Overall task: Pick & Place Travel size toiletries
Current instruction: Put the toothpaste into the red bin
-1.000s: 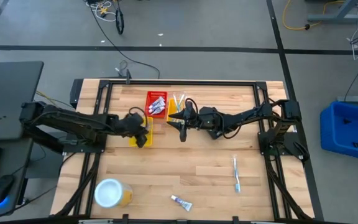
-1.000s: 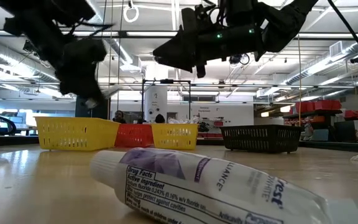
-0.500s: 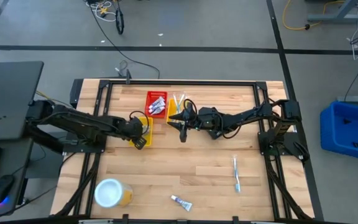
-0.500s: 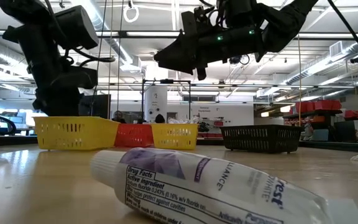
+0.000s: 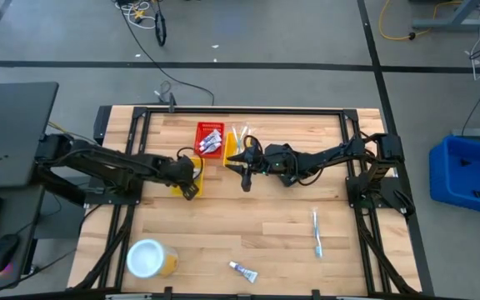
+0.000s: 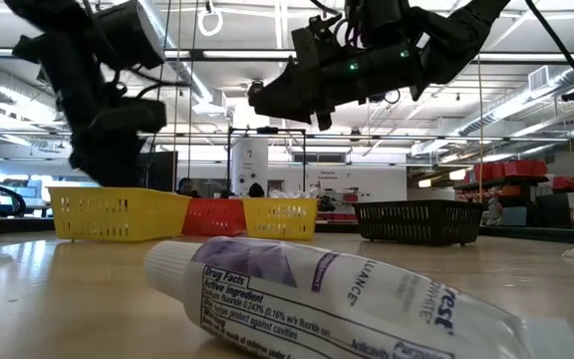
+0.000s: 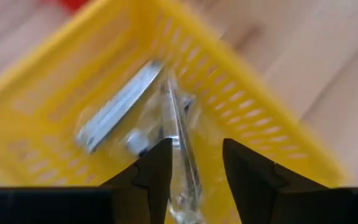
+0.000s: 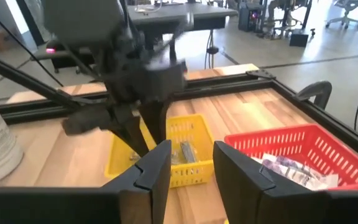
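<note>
My left gripper (image 5: 190, 183) points down into a yellow basket (image 5: 177, 185), fingers open (image 7: 194, 168). In the basket lie a silvery flat item (image 7: 117, 112) and a clear-wrapped thin item (image 7: 178, 124) that runs between the fingers. My right gripper (image 5: 244, 173) hangs open (image 8: 191, 165) above the table beside that basket, holding nothing. White tubes (image 8: 284, 169) lie in a red basket (image 5: 209, 137). Toothbrushes stand in a second yellow basket (image 5: 238, 142). On the bare table lie a toothbrush (image 5: 317, 233) and a white tube (image 5: 242, 271). My left gripper comes down from above into the yellow basket, and the clear-wrapped item (image 7: 182, 155) lies in the gap between its open fingers, along them. I cannot tell whether either finger touches it.
A white-topped yellow round container (image 5: 148, 258) stands near the table's near left corner. A black basket (image 6: 417, 221) shows in the low view, right of the yellow ones. The white tube (image 6: 347, 289) lies close in front of the low camera. Bare wood spreads across the table's near half.
My left gripper has gone down into the yellow basket and turned a little, still pointing down at a slant. My right arm has kept nearly still.
</note>
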`<action>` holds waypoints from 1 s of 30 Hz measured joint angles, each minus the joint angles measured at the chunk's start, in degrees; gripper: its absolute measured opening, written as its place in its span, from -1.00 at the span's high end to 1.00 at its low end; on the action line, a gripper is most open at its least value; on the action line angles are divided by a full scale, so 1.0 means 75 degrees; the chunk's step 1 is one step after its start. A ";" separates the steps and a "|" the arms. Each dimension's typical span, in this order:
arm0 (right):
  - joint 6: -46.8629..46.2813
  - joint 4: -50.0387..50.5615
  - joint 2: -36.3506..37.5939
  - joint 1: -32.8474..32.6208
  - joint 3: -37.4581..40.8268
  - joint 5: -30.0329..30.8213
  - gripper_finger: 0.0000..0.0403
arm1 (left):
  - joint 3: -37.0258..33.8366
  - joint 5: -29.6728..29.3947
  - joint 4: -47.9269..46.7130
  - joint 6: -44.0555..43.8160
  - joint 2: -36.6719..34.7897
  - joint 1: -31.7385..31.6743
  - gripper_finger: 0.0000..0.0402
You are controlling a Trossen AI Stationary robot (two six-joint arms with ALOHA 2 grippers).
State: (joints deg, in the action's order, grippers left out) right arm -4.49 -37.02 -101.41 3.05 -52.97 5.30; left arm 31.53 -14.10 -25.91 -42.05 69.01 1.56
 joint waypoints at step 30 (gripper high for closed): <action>-0.2009 -0.0446 0.0041 -0.0064 0.0000 -0.2403 0.44 | 0.1328 0.1437 0.5541 0.4469 0.2151 0.1814 0.23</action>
State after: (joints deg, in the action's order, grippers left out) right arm -19.56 -40.36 -101.09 2.57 -52.97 -12.72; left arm 41.50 -3.32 15.65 -8.54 85.14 15.17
